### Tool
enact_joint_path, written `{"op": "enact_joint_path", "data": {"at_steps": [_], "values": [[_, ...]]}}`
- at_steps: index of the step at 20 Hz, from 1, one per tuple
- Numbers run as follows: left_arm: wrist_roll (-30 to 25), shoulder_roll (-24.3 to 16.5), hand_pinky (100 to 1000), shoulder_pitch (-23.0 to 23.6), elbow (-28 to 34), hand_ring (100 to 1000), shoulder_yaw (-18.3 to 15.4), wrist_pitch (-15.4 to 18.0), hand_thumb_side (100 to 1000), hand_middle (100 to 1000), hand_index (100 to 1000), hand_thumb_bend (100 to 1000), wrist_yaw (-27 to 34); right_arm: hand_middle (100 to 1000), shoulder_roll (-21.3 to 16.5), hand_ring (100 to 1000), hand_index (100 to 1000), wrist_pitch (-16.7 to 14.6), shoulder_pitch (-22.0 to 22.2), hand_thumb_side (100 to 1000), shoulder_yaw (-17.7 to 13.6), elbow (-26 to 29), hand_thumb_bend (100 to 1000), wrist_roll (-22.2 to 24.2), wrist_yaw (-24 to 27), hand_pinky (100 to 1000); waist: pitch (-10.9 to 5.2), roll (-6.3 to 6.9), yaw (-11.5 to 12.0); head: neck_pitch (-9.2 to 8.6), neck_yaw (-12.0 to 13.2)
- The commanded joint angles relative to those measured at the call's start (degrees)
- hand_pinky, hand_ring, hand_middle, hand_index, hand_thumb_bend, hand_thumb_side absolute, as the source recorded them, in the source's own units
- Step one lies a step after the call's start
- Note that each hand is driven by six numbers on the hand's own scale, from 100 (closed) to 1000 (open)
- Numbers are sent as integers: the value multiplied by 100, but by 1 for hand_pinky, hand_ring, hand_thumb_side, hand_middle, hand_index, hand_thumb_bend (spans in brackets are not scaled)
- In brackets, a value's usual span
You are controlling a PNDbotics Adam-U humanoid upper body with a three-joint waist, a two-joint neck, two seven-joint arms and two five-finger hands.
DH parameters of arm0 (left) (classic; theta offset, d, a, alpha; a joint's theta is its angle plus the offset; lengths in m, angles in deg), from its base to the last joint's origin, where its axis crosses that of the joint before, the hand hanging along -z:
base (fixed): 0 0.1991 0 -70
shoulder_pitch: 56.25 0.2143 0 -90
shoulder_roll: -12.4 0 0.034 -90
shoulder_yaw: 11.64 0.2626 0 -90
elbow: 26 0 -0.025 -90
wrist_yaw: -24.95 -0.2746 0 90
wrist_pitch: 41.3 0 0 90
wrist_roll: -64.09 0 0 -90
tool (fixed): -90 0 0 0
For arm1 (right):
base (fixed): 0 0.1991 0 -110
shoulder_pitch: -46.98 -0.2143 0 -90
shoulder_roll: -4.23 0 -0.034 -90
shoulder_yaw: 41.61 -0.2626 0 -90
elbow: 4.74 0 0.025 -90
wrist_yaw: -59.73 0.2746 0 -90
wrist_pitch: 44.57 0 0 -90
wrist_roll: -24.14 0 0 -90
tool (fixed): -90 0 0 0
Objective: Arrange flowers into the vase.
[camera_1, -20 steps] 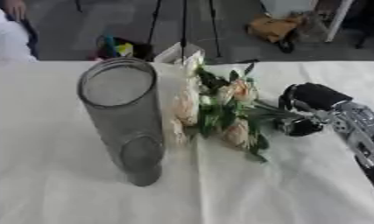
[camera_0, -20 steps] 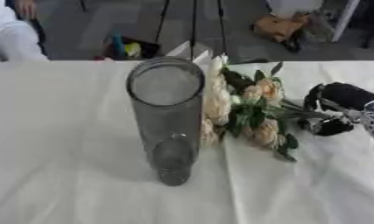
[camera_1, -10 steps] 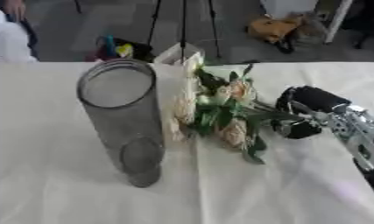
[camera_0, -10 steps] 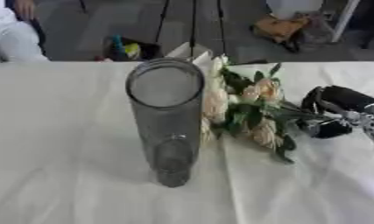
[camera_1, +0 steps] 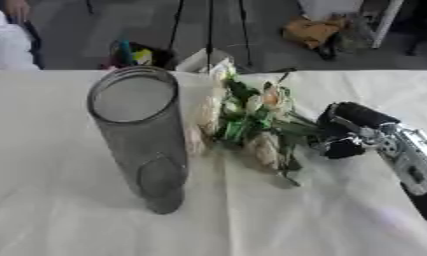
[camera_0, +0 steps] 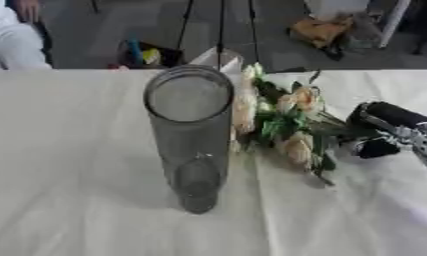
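Right hand (camera_0: 384,131) at flowers (camera_0: 282,122) beside vase (camera_0: 192,135)

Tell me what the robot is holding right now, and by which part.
The right hand is closed around the stems of the flower bunch, which lies on the white cloth beside the vase. The blooms point away from the hand. The left hand is not in view.

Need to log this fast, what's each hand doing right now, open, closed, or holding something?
Left hand: not in view.
Right hand: at the stem end of the flowers lying on the table beside the vase; whether its fingers are closed on them cannot be told.
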Motion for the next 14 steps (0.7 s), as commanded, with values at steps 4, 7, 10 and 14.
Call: {"op": "enact_joint_path", "data": {"at_steps": [4,7,10,14], "values": [[-29,-19,562,-42,104,679,28,7,1000,767,905,100,-6,216,-71,100,397,27,-52,601,-51,-98,100,-19,295,278,-3,65,-1,-71,-3],[-26,-23,562,-39,104,679,22,8,1000,767,906,100,-11,158,-72,100,255,10,-41,601,-79,-98,100,-83,328,150,-10,71,-6,-73,-1],[-29,-26,562,-42,104,679,21,9,1000,768,906,100,-11,100,-85,100,165,30,-41,637,-113,-63,100,-228,259,100,-19,70,-15,-83,-1],[-42,-28,563,-42,104,680,19,11,1000,768,907,100,-9,100,-97,100,142,74,-36,564,-131,-13,171,-359,121,100,-26,67,-20,-90,-3]]}}
